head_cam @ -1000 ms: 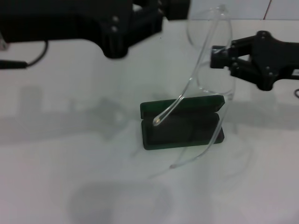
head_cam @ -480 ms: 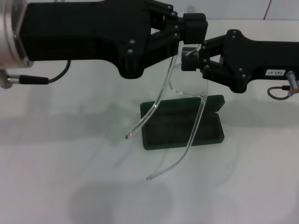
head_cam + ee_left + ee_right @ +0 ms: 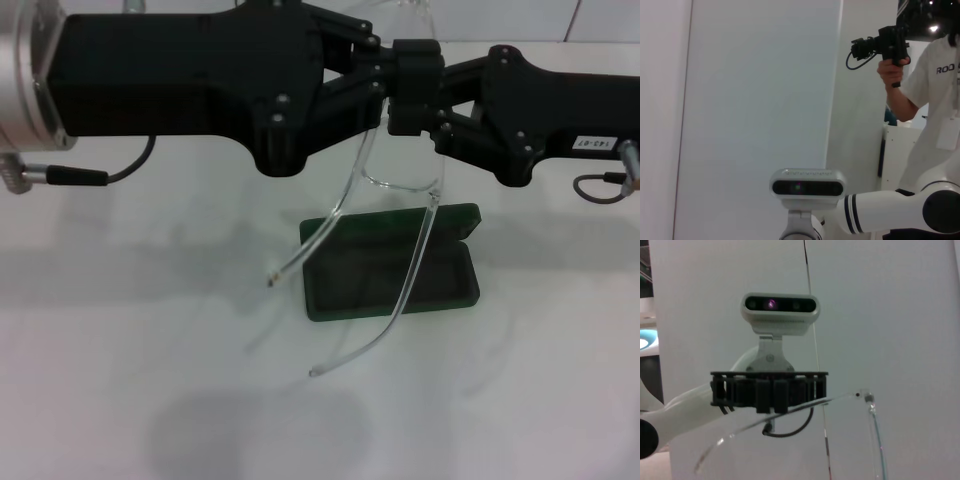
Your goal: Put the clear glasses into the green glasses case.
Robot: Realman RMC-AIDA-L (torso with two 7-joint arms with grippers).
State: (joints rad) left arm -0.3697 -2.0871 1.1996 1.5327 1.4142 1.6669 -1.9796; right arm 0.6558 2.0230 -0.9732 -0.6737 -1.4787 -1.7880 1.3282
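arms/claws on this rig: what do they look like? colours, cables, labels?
Both claws are matte black, built of angular linkages with visible screws. The left claw hangs off a silver metal wrist ring, with a black cable and metal plug beneath. The right claw carries a small white label and a grey cable loop near its wrist.

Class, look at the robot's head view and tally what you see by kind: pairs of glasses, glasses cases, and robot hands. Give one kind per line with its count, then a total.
Clear glasses: 1, held up above the case
Green glasses case: 1, lying open on the table
Robot hands: 2, the left hand and the right hand, meeting at the glasses' front
Total: 4
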